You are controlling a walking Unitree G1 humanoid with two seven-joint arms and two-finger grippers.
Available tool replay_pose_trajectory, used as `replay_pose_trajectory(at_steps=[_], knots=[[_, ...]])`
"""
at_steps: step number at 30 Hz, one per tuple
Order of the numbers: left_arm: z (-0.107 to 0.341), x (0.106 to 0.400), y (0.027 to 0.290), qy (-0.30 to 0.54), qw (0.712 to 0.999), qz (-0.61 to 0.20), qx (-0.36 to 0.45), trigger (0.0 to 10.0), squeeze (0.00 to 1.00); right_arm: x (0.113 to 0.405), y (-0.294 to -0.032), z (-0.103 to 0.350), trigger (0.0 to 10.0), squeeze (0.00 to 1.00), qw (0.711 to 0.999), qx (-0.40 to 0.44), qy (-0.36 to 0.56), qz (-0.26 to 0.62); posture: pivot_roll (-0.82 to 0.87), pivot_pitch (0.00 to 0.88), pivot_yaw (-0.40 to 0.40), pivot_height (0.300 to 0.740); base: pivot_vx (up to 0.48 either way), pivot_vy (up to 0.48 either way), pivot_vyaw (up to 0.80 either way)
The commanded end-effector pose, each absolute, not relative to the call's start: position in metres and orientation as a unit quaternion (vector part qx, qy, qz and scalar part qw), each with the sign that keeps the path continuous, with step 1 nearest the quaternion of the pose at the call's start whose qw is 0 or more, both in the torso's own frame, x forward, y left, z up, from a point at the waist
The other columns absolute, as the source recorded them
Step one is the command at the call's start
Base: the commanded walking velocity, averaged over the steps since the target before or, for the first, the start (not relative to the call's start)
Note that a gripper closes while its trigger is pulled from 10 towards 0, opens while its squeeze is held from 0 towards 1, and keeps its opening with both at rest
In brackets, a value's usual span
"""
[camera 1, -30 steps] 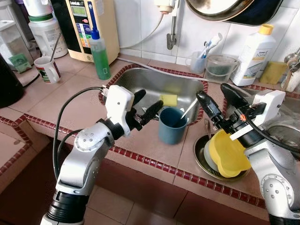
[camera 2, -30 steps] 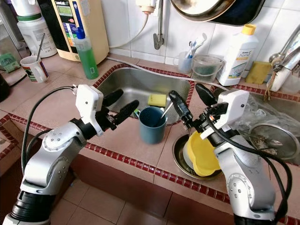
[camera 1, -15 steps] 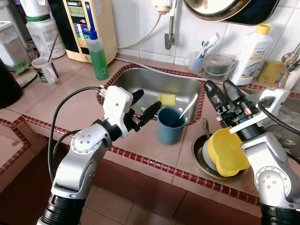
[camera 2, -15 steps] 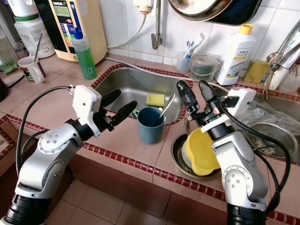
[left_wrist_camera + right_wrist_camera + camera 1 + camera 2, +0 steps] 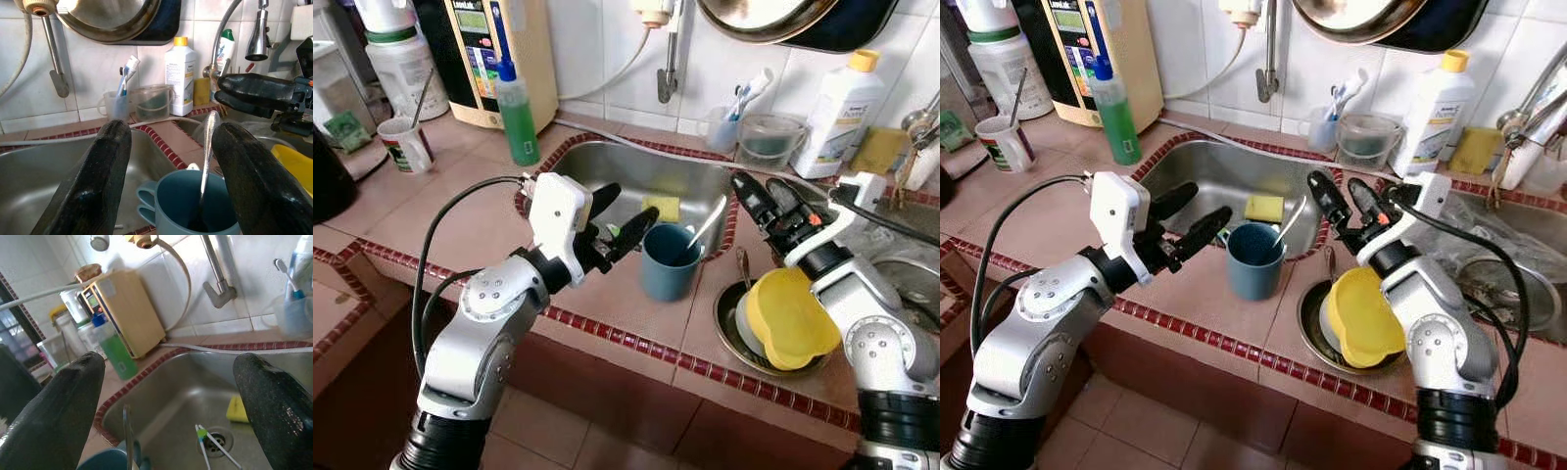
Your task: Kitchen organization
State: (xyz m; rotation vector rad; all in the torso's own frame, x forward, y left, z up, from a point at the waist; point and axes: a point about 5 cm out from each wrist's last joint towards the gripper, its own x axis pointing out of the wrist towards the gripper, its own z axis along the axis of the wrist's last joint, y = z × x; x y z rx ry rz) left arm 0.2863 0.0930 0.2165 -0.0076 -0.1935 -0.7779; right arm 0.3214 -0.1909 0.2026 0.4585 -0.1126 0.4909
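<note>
A blue cup (image 5: 671, 264) stands on the tiled counter at the sink's front edge, with a metal spoon (image 5: 709, 221) leaning in it. My left gripper (image 5: 634, 201) is open just left of the cup, and its fingers (image 5: 105, 166) frame the cup (image 5: 195, 210) in the left wrist view. Right of the cup, my right gripper (image 5: 754, 182) hangs open and empty above the counter. It points toward the sink (image 5: 195, 382), and the spoon handle (image 5: 128, 431) shows between its fingers in the right wrist view. A yellow bowl (image 5: 790, 318) lies in a metal plate (image 5: 728, 328) below the right arm.
The steel sink (image 5: 626, 171) holds a yellow sponge (image 5: 667, 208) and two thin white sticks joined by a green piece. A green bottle (image 5: 520, 113), a white mug (image 5: 402, 145) and a water purifier (image 5: 499, 49) stand at the back left. A toothbrush cup (image 5: 724, 127), a clear tub (image 5: 773, 142) and a white detergent bottle (image 5: 842, 113) line the back wall.
My right gripper has sunk a little, turned at the wrist and swung toward the sink. The left gripper has crept slightly nearer the blue cup.
</note>
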Motion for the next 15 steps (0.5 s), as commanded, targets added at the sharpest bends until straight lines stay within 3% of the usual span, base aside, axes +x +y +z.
replay_pose_trajectory(at_steps=[1,15], knots=[[0.2200,0.2844,0.0933,-0.100,0.922,-0.375,-0.004,10.0,0.00,0.3231,-0.1884,0.2064,10.0,0.00,0.940,0.219,-0.045,0.258,-0.02,0.016,0.001,0.740,0.000,0.000,0.00],[0.2211,0.2831,0.0899,-0.100,0.923,-0.372,-0.014,10.0,0.00,0.3191,-0.1904,0.2076,10.0,0.00,0.935,0.186,-0.004,0.302,-0.04,0.019,-0.015,0.740,0.000,0.000,0.00]])
